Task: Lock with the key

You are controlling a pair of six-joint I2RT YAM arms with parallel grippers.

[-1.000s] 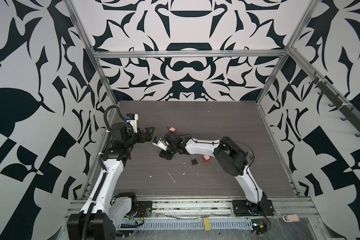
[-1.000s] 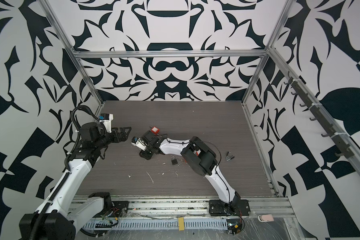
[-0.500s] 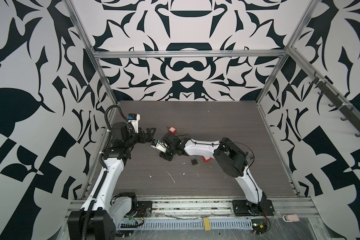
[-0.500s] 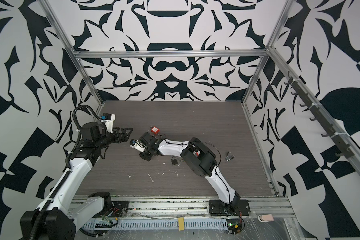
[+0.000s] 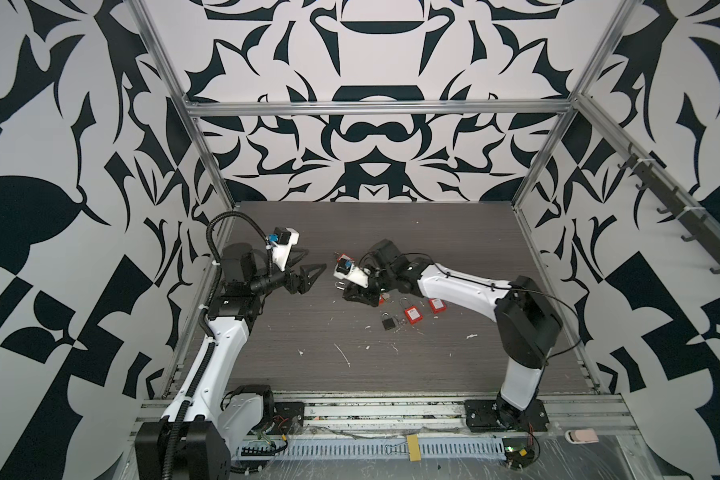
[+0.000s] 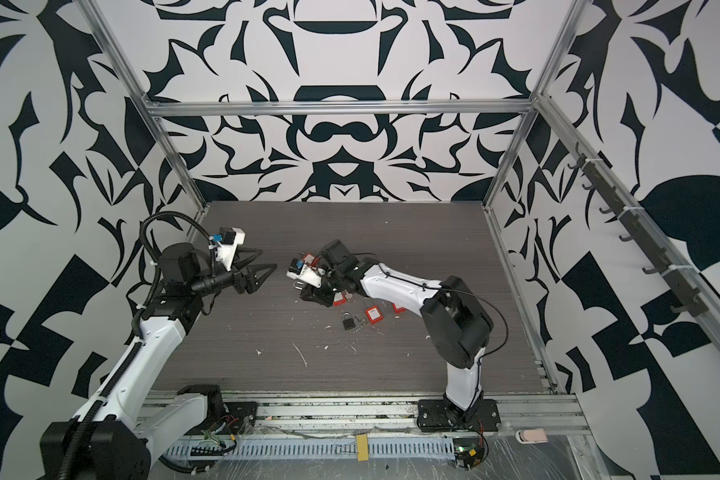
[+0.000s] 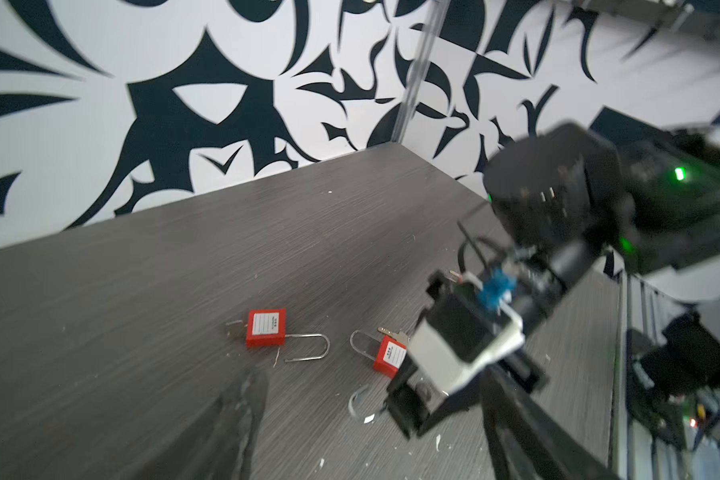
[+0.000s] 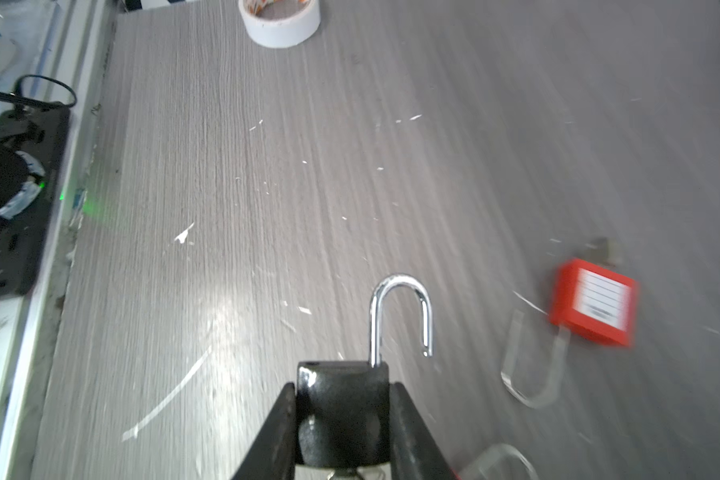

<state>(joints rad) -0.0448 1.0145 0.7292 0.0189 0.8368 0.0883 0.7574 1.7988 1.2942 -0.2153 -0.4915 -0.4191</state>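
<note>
Right pincer (image 8: pixel 342 392) clamps black padlock (image 8: pixel 344 419) between its jaws, with shackle (image 8: pixel 400 311) sprung open ahead of the tips. Key (image 8: pixel 344 473) probably at its base, barely visible. Left pincer (image 5: pixel 308 264) spread, empty, opposite. Next: press shackle home — then turn key.

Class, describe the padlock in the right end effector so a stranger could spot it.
Over the grey table, find the right end effector. It clamps a black padlock with an open silver shackle. The red padlocks and a second black padlock lie loose.
</note>
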